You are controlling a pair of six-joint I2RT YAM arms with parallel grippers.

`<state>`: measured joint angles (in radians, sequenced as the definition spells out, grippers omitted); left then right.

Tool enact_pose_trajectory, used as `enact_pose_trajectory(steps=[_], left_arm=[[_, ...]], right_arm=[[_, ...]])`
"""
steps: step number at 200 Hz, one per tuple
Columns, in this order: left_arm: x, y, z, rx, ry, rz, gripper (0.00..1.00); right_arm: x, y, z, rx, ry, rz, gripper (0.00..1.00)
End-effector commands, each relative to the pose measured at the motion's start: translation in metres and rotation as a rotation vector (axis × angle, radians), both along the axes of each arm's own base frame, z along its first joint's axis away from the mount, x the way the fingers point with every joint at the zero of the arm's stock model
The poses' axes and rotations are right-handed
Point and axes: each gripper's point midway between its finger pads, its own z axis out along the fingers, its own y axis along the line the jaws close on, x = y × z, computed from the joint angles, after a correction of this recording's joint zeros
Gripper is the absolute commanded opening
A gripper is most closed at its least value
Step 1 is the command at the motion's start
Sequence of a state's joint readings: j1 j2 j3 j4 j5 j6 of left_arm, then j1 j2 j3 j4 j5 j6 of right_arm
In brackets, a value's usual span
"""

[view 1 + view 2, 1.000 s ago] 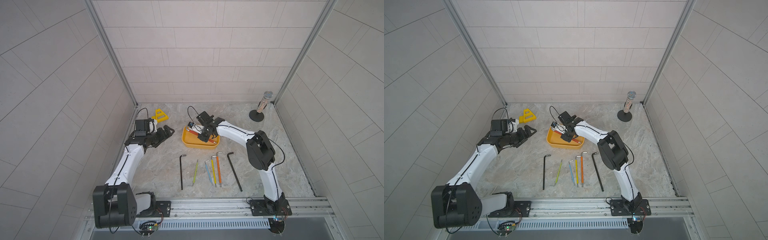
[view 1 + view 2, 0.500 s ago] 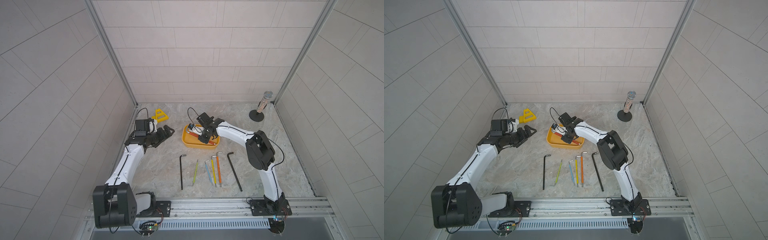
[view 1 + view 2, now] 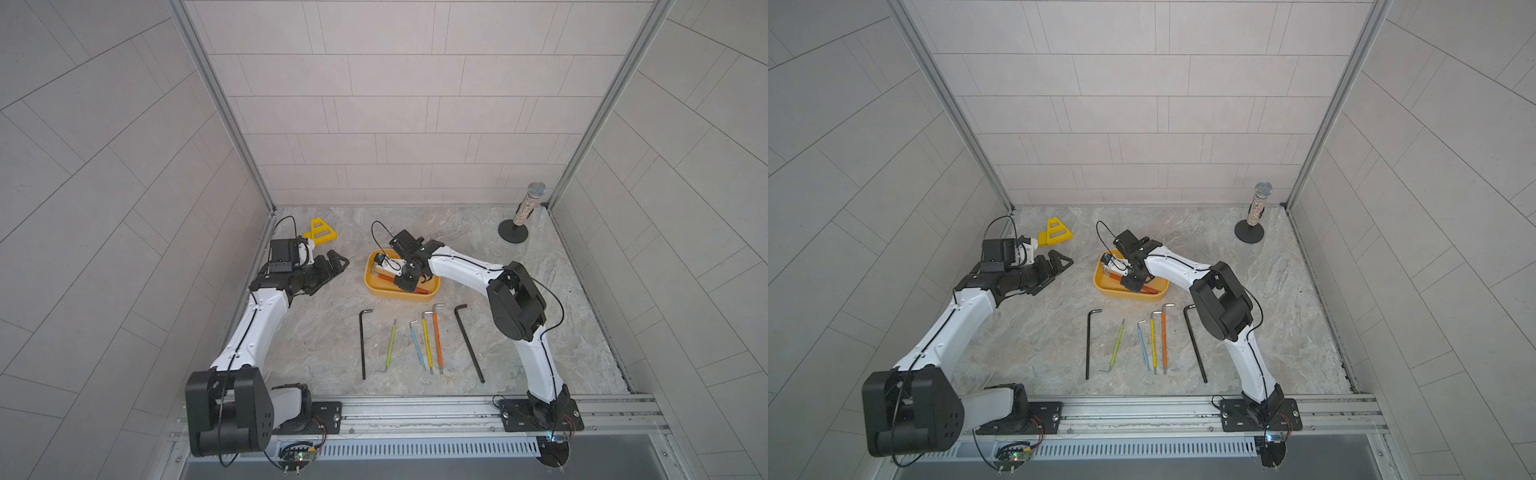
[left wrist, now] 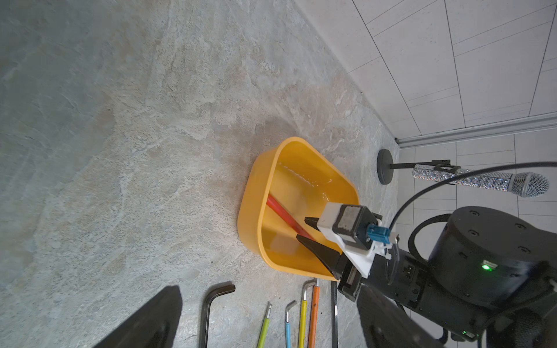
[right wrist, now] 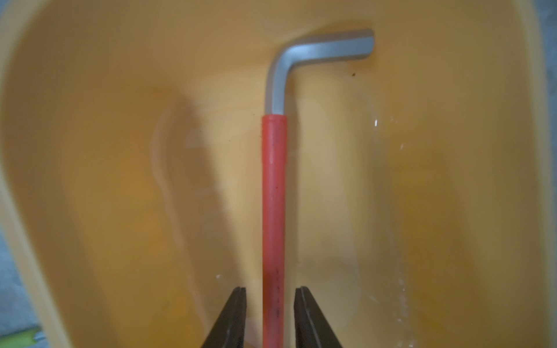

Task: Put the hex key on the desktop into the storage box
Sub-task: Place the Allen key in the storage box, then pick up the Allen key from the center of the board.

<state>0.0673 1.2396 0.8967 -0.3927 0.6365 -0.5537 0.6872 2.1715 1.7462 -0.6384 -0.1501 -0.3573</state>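
Nearest the camera, both arms are standing on the rail (image 3: 415, 409) along the front edge of the desktop (image 3: 324, 332). The right arm (image 3: 515, 307) is rising from its base, bending at a dark elbow and reaching inward, with its wrist tipping down into the box (image 3: 399, 296). The right gripper (image 3: 406, 284) is hanging low inside the box. In the wrist view its black fingers (image 5: 233, 319) are standing parted, one on each side of the red key (image 5: 272, 211), with a thin gap showing on both sides, so the claw is open and gripping nothing. The red key is lying flat on the box floor.

The left arm (image 3: 253, 328) is stretching away along the left wall. The left gripper (image 3: 334, 265) is pointing across at the box, well short of it, with its fingers spread wide and holding nothing.

Between the rail and the box, six keys are lying in a row on the desktop: the left black key (image 3: 363, 345), green key (image 3: 390, 347), blue key (image 3: 417, 345), yellow key (image 3: 427, 343), orange key (image 3: 437, 340) and right black key (image 3: 469, 343). The right black key is lying just beside the right arm's elbow.

In both top views the right wrist and its camera are covering part of the box and the red key's middle.

Farther back, a yellow bracket (image 3: 319, 232) is sitting just behind the left wrist. A microphone (image 3: 524, 205) is standing upright in the far right corner.
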Motion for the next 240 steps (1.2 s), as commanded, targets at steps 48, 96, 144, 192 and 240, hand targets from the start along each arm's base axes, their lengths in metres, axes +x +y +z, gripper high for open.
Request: enact_pose_trajectory(steps=[48,96,144,192,240], left_arm=[[-0.001,0.000,-0.004,-0.009,0.006,0.001,0.98],[-0.002,-0.001,-0.007,-0.015,0.014,-0.003,0.98],[-0.005,-0.008,-0.010,-0.014,0.025,-0.026,0.98],[-0.013,-0.024,-0.014,0.020,0.038,-0.080,0.98],[-0.021,-0.038,-0.016,0.064,0.043,-0.136,0.98]], right_arm=[[0.000,0.002,0.015,0.029,0.009,-0.056,0.43],[0.007,0.004,0.087,0.141,-0.099,-0.120,0.44],[0.004,-0.015,0.142,0.239,-0.167,-0.258,0.47],[-0.011,-0.051,0.168,0.340,-0.144,-0.451,0.53],[-0.047,-0.091,0.173,0.472,-0.122,-0.583,0.64]])
